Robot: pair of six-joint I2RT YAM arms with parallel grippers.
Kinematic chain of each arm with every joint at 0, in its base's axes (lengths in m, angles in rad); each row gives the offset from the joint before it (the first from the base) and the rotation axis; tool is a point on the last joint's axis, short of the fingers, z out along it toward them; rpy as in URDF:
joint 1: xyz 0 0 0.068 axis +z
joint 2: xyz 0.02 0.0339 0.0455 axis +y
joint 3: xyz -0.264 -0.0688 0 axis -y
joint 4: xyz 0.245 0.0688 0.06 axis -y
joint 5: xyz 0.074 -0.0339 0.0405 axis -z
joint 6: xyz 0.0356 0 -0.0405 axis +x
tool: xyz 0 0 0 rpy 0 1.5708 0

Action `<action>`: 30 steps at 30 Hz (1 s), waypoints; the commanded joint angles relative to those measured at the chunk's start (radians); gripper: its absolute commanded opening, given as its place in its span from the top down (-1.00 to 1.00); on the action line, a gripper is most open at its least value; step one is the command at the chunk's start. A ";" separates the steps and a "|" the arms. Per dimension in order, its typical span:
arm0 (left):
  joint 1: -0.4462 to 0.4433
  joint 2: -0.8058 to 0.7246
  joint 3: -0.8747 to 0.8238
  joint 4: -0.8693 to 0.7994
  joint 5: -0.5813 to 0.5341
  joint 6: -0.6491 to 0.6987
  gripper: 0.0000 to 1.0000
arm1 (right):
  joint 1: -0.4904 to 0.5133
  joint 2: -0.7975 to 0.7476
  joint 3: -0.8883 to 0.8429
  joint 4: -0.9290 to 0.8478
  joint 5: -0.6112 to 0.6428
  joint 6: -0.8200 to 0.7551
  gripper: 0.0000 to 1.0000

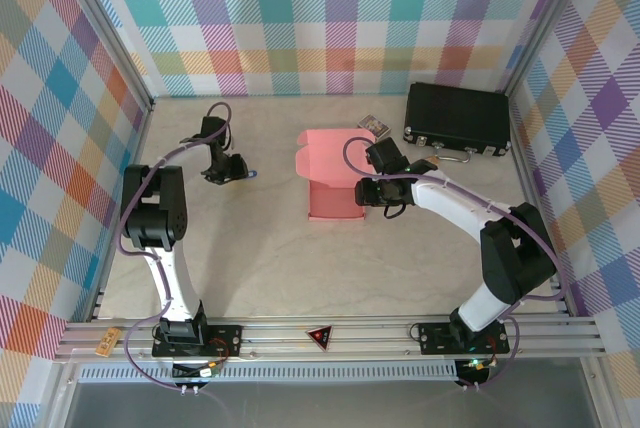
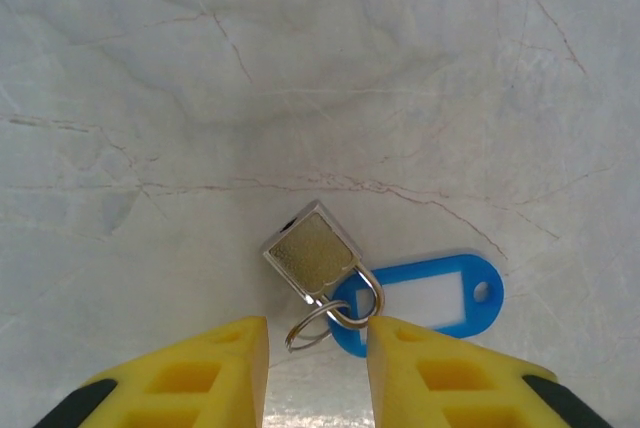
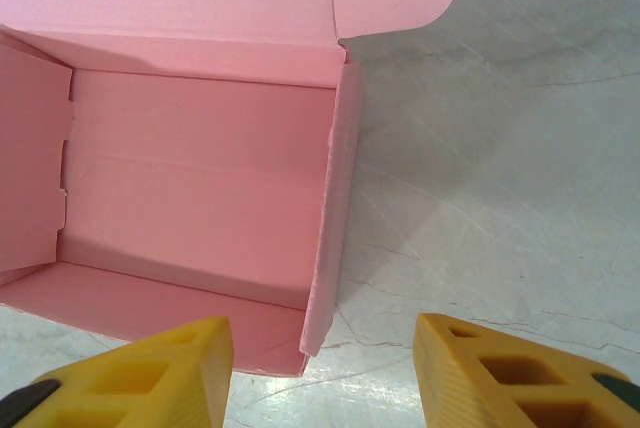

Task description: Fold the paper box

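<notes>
Pink paper box point(image 3: 200, 198) open-topped, padlock point(image 2: 312, 253) near left hand point(image 2: 318, 338)

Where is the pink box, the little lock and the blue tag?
pink box point(image 3: 200, 198), right wrist view, on its inside floor.
little lock point(image 2: 312, 253), left wrist view, on its shiny body.
blue tag point(image 2: 422, 300), left wrist view, on its white label.

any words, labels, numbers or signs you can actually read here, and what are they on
Nothing is legible enough to quote.
blue key tag: the white insert looks blank.
padlock: brass face, no readable marking.
tan label: marks too small to read.
red triangle sign: a symbol, no readable letters.
card pack: print too small to read.
paper box: plain pink, no print.
</notes>
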 commanded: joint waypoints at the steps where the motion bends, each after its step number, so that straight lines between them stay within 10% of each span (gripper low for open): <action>1: 0.007 0.020 0.023 -0.033 0.011 0.008 0.53 | 0.001 0.013 -0.010 -0.016 -0.014 -0.016 -0.03; 14: 0.007 -0.023 0.025 -0.058 -0.016 0.019 1.00 | 0.000 0.030 -0.006 -0.020 -0.020 -0.017 -0.02; 30: -0.118 -0.371 -0.135 -0.039 -0.066 -0.039 1.00 | -0.011 -0.025 -0.060 0.017 0.020 0.012 -0.01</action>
